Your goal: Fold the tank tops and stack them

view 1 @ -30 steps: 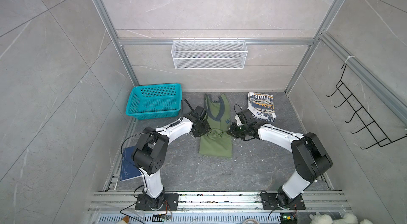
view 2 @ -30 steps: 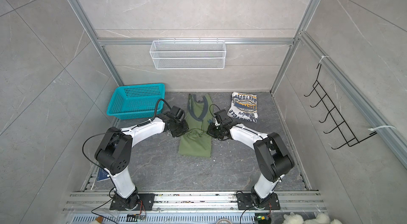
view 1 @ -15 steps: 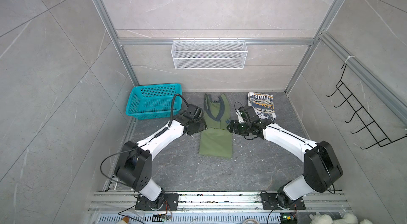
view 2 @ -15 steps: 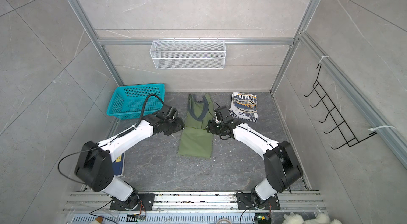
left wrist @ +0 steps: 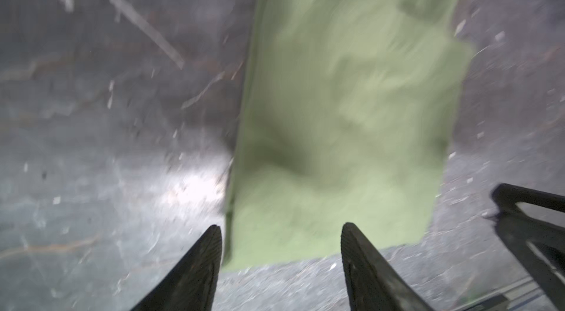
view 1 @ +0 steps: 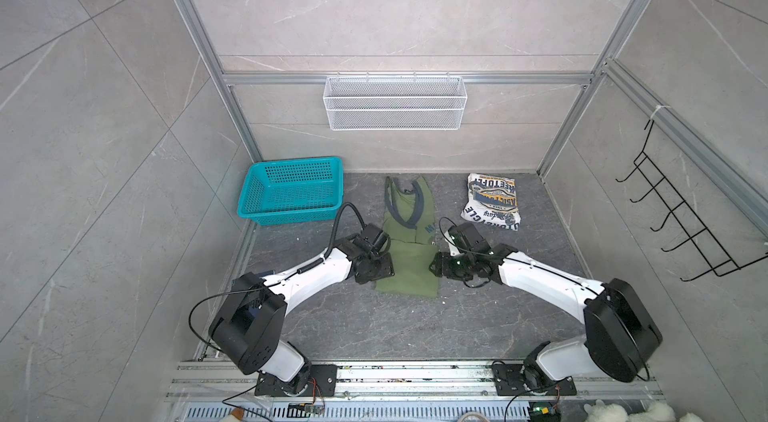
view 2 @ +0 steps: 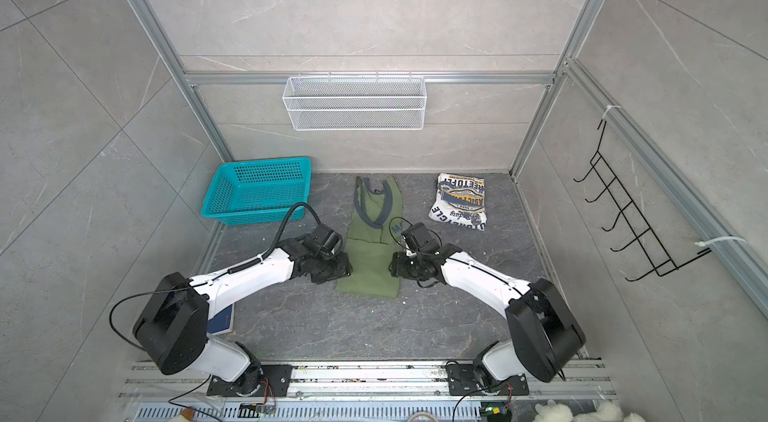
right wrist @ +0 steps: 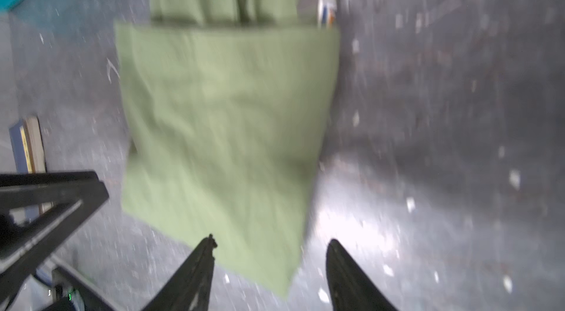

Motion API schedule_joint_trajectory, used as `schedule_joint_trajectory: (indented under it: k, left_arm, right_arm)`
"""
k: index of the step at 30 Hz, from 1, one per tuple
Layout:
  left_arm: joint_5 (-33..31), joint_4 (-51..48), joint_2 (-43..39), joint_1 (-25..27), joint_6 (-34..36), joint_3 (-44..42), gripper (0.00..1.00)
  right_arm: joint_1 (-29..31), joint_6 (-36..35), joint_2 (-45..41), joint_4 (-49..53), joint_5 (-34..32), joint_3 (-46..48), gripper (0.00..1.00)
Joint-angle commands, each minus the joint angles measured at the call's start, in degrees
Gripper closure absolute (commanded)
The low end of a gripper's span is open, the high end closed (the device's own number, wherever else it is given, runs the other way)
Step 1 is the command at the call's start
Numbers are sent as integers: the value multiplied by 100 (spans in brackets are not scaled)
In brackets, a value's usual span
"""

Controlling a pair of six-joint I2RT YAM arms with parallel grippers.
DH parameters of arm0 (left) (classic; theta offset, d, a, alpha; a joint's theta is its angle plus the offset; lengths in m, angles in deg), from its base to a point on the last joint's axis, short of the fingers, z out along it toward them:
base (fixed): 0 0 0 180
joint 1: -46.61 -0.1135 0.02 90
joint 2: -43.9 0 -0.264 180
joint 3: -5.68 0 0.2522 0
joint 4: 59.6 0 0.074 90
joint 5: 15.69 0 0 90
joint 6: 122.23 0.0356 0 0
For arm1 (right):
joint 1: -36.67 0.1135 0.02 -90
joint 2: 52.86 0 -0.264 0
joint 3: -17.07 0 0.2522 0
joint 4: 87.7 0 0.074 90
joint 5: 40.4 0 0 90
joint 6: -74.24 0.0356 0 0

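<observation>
1. Your left gripper (left wrist: pixel 281 233) has its fingers well apart and holds nothing. In the left wrist view, the short near edge of the olive tank top (left wrist: pixel 342 104) runs on the floor under the gap between them.
2. Your right gripper (right wrist: pixel 272 245) is also spread wide and is empty. In the right wrist view, a corner of the doubled cloth shows between its fingertips. Both wrist views are blurred.
3. In both top views the olive top lies flat in the middle of the floor (view 1: pixel 374 328), with its straps toward the back wall. Its lower part is doubled over, so a straight edge crosses its middle. The grippers face each other across it, one at each side edge.
4. The white tank top (view 1: pixel 492 202) lies folded near the back right corner. It is well apart from the olive one, with open floor between them.
5. In front of the olive top, the floor is open as far as the front rail.
6. The teal basket (view 1: pixel 297 161) stands at the back left, against the wall.
7. The dark blue book (view 2: pixel 220 318) lies at the left edge of the floor, partly hidden under your left arm.
</observation>
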Motion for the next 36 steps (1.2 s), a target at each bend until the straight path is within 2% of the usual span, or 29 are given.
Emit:
schedule_joint_trajectory:
  k: [1,4,7,11,17,24,30,36]
  left_arm:
    - [4,41,-645,35,-308,-379,33]
    - [159,347,-834,35,-349,-787,33]
    - [217,599,-793,4,-266,-874,33]
    - [477,574,-251,-411,205,-144,34]
    - [534,341,1023,-866,776,1343,33]
    - [448,185,2021,-1046,1027,2259,33]
    - [550,194,2367,-1053,1044,2516,39]
    - [566,218,2569,-1055,1039,2580,53]
  right_arm:
    - [63,807,-505,-491,414,723,39]
    - [120,1136,-782,-893,468,1202,38]
    - [131,1066,-803,-1061,470,1269,39]
    - [-49,557,-412,-758,212,637,39]
    - [-650,-35,796,-741,459,-603,41]
    - [-939,-229,1836,-697,430,-1462,46]
    - [-948,-314,2159,-494,126,-1667,48]
    - [-948,-369,2536,-611,290,-1808,54]
